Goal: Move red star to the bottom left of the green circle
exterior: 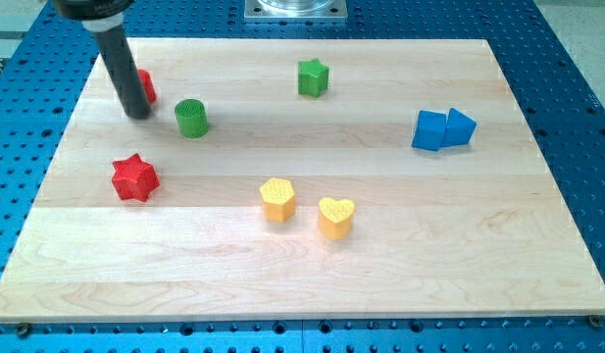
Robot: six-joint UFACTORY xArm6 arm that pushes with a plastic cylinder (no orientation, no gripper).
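Red star lower left of green circle, my tip beside circle

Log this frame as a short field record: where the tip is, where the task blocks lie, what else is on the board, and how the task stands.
tip: my tip at the view's upper left, beside a partly hidden red block
red star: lower left of the green circle, apart from it
green circle: just right of the tip
other blocks: green star; two blue blocks touching; yellow hexagon; yellow heart
task state: star already lies bottom left of the circle
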